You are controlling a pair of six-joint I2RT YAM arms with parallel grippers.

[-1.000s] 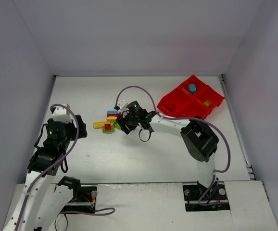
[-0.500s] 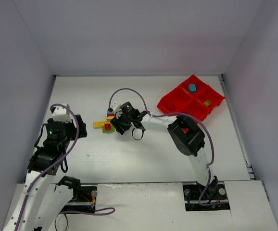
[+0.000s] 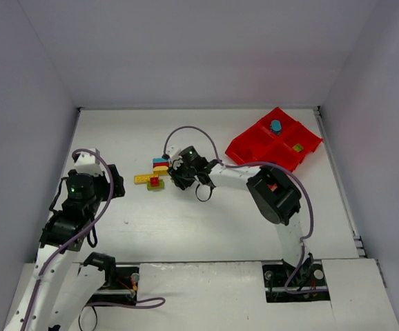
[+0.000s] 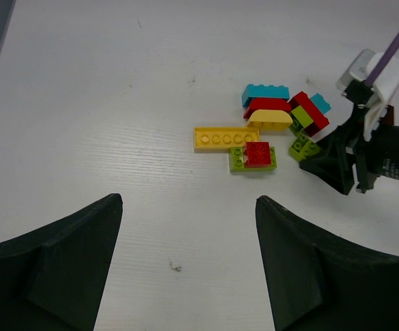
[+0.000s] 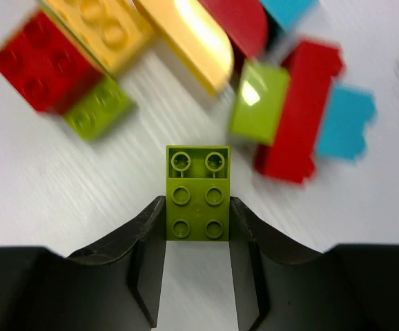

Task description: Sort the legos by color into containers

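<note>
Where the lime green brick [image 5: 198,193] is held: between the two fingers of the right tool [image 5: 198,205], at the near edge of the pile of bricks [image 4: 268,124] in the middle of the tabletop [image 3: 186,221].
Right tool: it is closed on the two long sides of the lime green brick, and the brick is gripped snugly.
Long way of the brick: it runs along the fingers and points from the wrist toward the pile.
On the tabletop or lifted: it is still low, close to the tabletop.
Left tool [image 4: 189,203]: it is wide open, nothing is held, and it is kept well apart on the left of the pile.
Way to go: the red tray [image 3: 241,153] lies to the right of the held brick and further back. A small green piece [image 3: 297,147] is seen in its right compartment and a blue piece [image 3: 276,126] in its far one.
Nearer arm: the right arm is nearer to the tray, so the carry is best done by it.
Close by: a red brick [image 5: 299,114] and a second green brick [image 5: 258,103] lie just past the tip of the held brick and could be bumped.
In the way: the raised wall of the tray must be cleared, and the purple cable [image 3: 186,129] is looped above the wrist.
</note>
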